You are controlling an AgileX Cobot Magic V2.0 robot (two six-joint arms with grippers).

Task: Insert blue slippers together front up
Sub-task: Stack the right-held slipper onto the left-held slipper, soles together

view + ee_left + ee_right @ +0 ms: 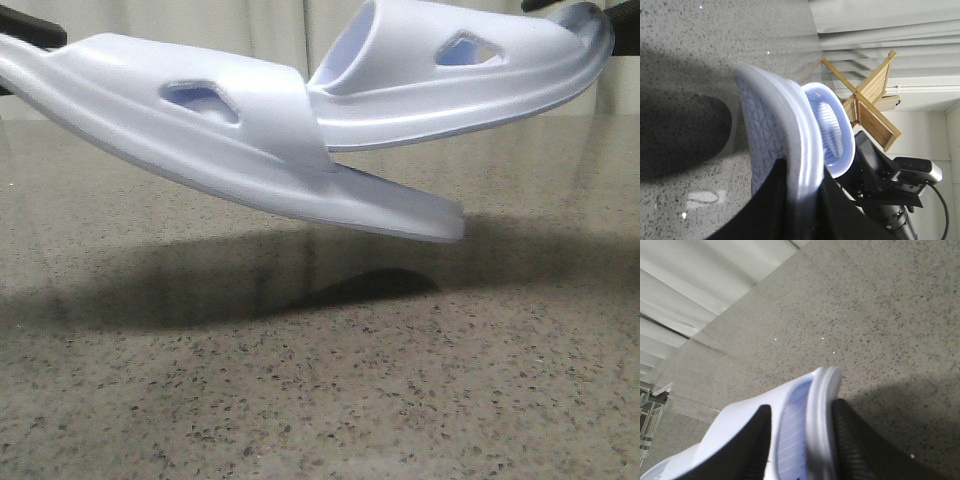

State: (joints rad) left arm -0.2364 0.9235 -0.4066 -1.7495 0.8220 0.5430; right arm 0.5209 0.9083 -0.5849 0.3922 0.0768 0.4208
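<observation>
Both pale blue slippers hang in the air over the table. My left gripper (805, 170) is shut on the heel of the left slipper (150, 120), which slopes down to the right; its triangle-tread sole (760, 130) shows in the left wrist view. My right gripper (802, 410) is shut on the heel rim of the right slipper (480, 90), seen also in the right wrist view (817, 405). The right slipper's front end meets the left slipper's strap (260, 110) and lies above the left slipper's toe (420, 215). In the front view only dark bits of the grippers show at the top corners.
The speckled grey tabletop (320, 400) lies below, with the slippers' shadow on it. A wooden rack (870, 100) stands beyond the table's far edge. The right arm (890, 190) shows behind the slippers in the left wrist view.
</observation>
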